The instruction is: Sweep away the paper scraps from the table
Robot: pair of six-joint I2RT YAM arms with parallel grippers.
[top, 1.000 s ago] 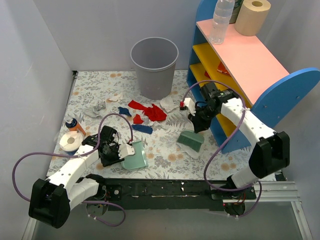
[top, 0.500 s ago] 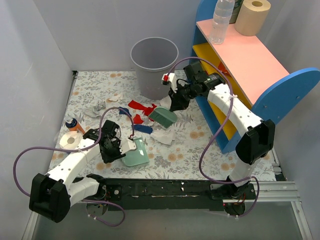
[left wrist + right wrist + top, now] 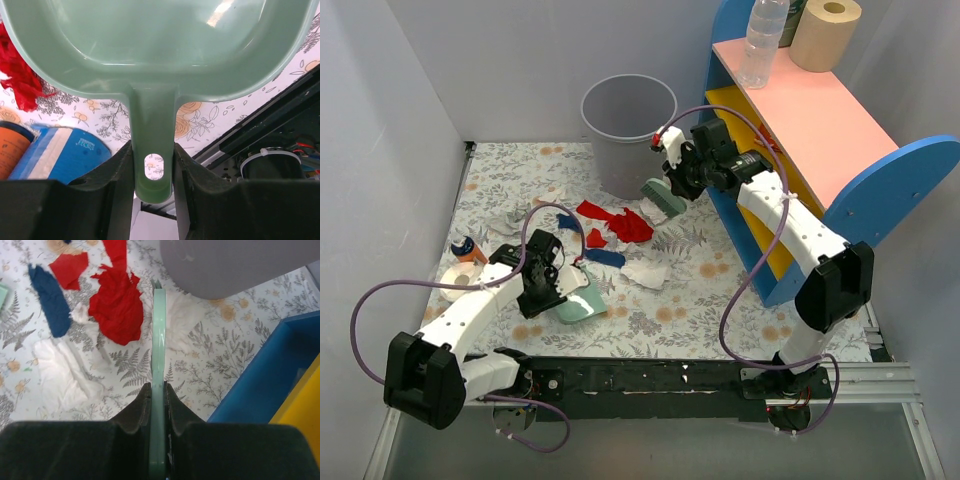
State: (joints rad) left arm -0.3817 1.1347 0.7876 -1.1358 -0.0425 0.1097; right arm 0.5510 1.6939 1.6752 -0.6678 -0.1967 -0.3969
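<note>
The paper scraps point(image 3: 620, 222) lie in a loose cluster on the middle of the flowered surface point(image 3: 692, 292). Red pieces sit nearest the grey waste bin point(image 3: 628, 128), a dark blue strip lies below them, and a crumpled white piece lies toward the near edge. A few more white bits are scattered at the far left.

In the right wrist view the scraps point(image 3: 117, 300) spread to the left of the green hand brush point(image 3: 158, 340), with one white piece just to its right. The bin point(image 3: 225, 260) stands just beyond the brush's far end.

The right end effector point(image 3: 682, 180) is clenched on the brush point(image 3: 665, 198), its fingers pressed against both flat sides of the handle point(image 3: 158, 400). Whether the bristles touch the surface point(image 3: 200, 375) cannot be told.

The mint-green dustpan point(image 3: 578, 300) is held just above the surface on the near side of the cluster, just beside the blue strip. The left end effector point(image 3: 552, 283) grips it, both fingers tight on the pan's handle point(image 3: 152, 165), and a red scrap lies beside the pan's point(image 3: 160, 45) rim.

A blue-and-orange object point(image 3: 60, 150) sits near the left arm. The pink-topped shelf point(image 3: 820, 130) stands to the right.
</note>
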